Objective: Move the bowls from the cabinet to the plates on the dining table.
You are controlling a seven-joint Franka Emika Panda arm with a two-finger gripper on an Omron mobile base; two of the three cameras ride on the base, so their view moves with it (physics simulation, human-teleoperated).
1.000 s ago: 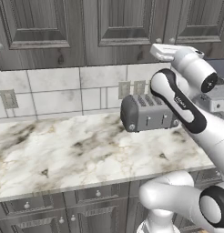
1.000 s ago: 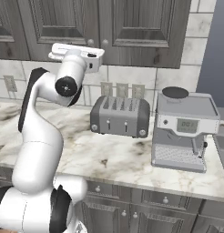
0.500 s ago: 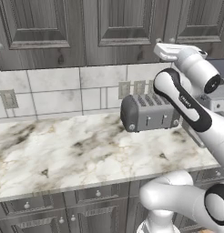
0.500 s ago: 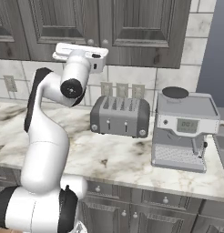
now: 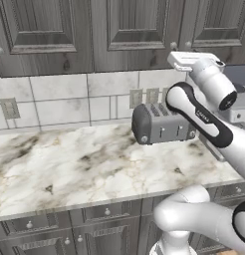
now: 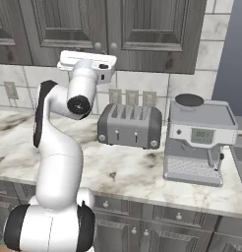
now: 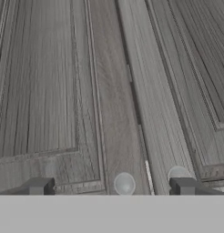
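Two-finger gripper, jaws spread wide and empty, at the bottom of the hand view, facing the closed doors of the dark grey wood-grain wall cabinet; two small round knobs between the dark fingertips; grey four-slot toaster at centre right of the left base view, on the white marble counter.

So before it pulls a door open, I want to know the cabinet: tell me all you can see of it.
The cabinet is dark grey wood grain, hung on the wall above the tiled backsplash and marble counter. Its raised-panel doors are all shut, so nothing inside can be seen. In the hand view two small round pale knobs sit either side of the seam between two doors, near their lower edge. The gripper is open close in front of them; contact cannot be told.
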